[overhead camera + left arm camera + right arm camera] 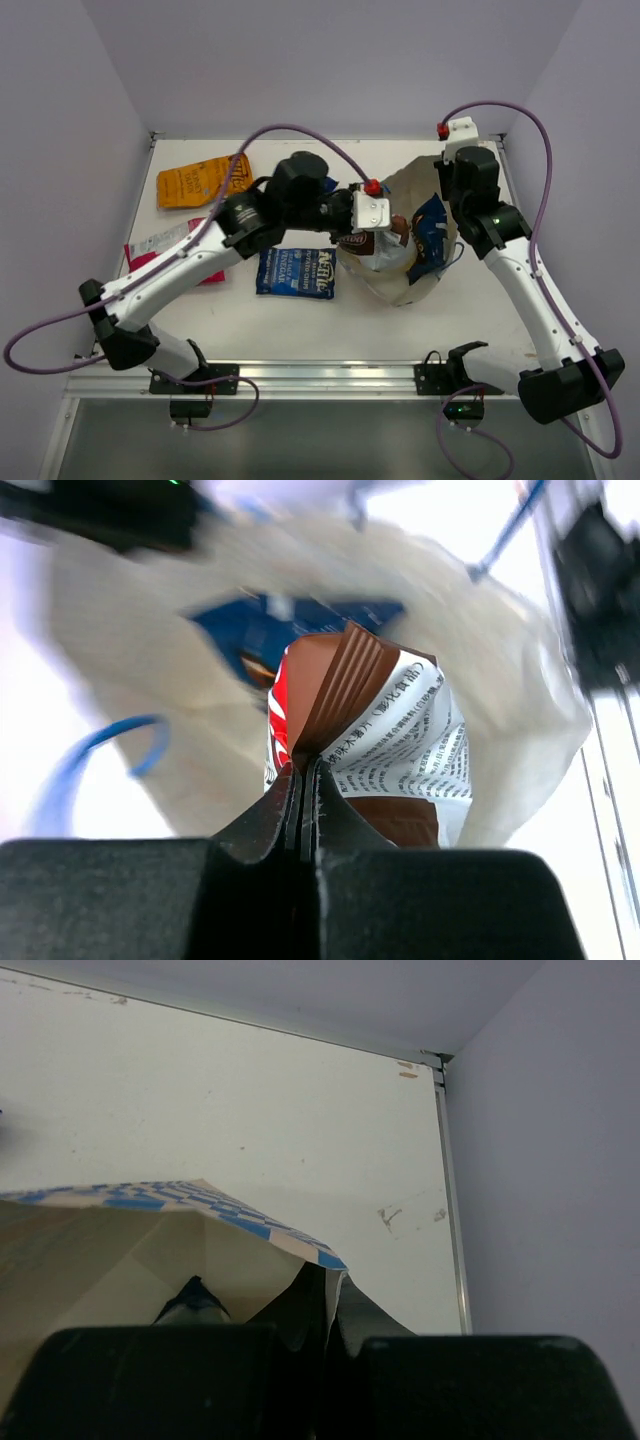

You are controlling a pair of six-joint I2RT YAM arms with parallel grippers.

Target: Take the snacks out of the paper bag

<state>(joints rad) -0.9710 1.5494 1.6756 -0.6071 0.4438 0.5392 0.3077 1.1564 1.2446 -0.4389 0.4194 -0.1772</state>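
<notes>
- Left gripper [302, 775] is pinched tight on the top seam of the brown-and-white chip bag [380, 730]. That bag sits right at the mouth of the paper bag [500, 680], partly poking out but not clear of it yet imo.
- Right gripper [328, 1310] is clamped on the paper bag's edge near the checkered band [200, 1200]. We'd guess it's holding the bag steady.
- Done so far, going by the top view: at least 4 snacks are lying out on the table [300, 320]. These are the orange packet [200, 182] at the far left, the magenta packet [150, 245] partly under the left arm, the dark blue packet [295, 272] just left of the paper bag, and another blue packet behind the left gripper.
- Left to do: pull the chip bag all the way out and drop it. After that there's at least 1 more blue packet [435, 235] inside, plus smth pale blue-white [385, 262] under the chip bag. We'd call it roughly halfway, maybe a bit less.
- Hard to see: the bag interior is partly covered by the left wrist from above, so we can't tell if anything small is buried deeper.
- Left wrist view is blurry around the edges. The blue loop handle [90, 760] is just a smear.
- Right wrist view shows the bag wall, but only a dark blue tip of the contents.
</notes>
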